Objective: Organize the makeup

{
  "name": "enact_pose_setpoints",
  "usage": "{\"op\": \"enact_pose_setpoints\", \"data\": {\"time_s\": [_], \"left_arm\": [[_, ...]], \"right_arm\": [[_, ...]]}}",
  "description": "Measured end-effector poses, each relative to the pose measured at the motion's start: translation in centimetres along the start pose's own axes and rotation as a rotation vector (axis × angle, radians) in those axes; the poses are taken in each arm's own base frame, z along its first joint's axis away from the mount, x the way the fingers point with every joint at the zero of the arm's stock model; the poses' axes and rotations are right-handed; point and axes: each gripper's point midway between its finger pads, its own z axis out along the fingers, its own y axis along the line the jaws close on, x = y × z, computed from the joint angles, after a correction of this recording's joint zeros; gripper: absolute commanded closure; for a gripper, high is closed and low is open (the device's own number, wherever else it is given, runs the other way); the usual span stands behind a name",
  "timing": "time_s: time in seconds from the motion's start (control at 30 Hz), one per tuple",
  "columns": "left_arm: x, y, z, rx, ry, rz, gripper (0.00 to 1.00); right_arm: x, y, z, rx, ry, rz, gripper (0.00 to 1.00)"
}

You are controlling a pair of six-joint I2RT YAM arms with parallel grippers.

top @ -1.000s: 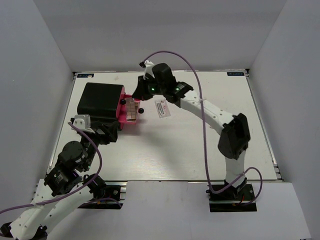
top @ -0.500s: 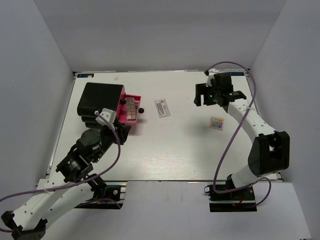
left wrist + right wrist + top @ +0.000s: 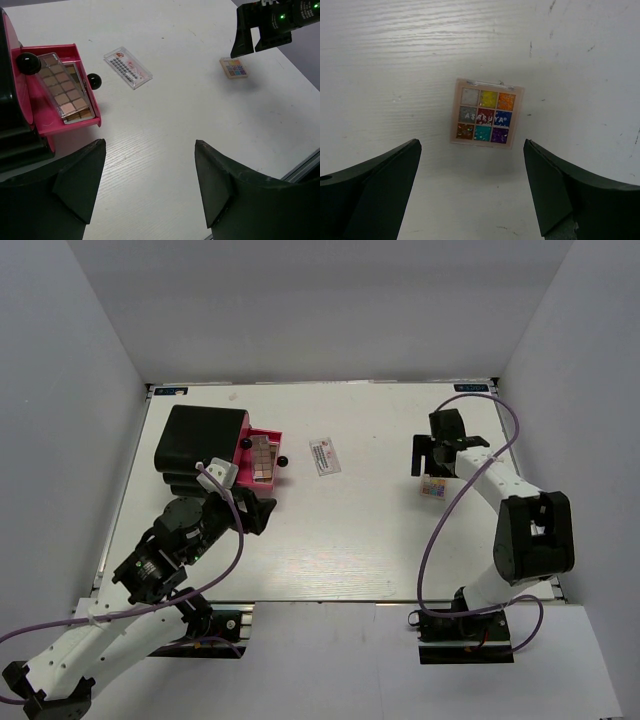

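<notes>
Since half a second ago the right hand (image 3: 471, 144) has swung down over the small square palette (image 3: 482, 113) (spread wide, not touching it), which lies on the bench (image 3: 380, 540) at middle right overhead; the left hand (image 3: 150, 143) gapes open too.

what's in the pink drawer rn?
In the pink drawer, a top palette of brown eyeshadow lies on a lower palette, which shows only along its edges. Anything beneath them is covered.
</notes>
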Motion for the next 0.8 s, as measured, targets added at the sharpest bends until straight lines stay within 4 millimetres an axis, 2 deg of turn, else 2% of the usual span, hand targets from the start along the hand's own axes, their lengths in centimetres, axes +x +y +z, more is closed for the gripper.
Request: {"op": "enact_pose_setpoints", "data": {"time_s": [0.3, 0.47, 0.57, 0.8], "left_arm": [[-0.1, -0.2, -0.1, 0.009, -0.002, -0.001, 0.18], [0.0, -0.2, -0.1, 0.009, -0.001, -0.001, 0.18], [0.0, -0.2, -0.1, 0.009, 0.0, 0.0, 0.18], [0.0, -0.1, 0.0, 0.009, 0.002, 0.0, 0.18]], "right_arm": [[2.3, -2.2, 2.7, 0.078, 0.098, 0.088, 0.11], [4.1, -2.3, 4.7, 0.058, 0.178, 0.127, 0.11], [3.6, -2.1, 5.0, 0.033, 0.17, 0.151, 0.11], [4.2, -1.6, 5.9, -0.025, 0.207, 0.182, 0.11]]}}
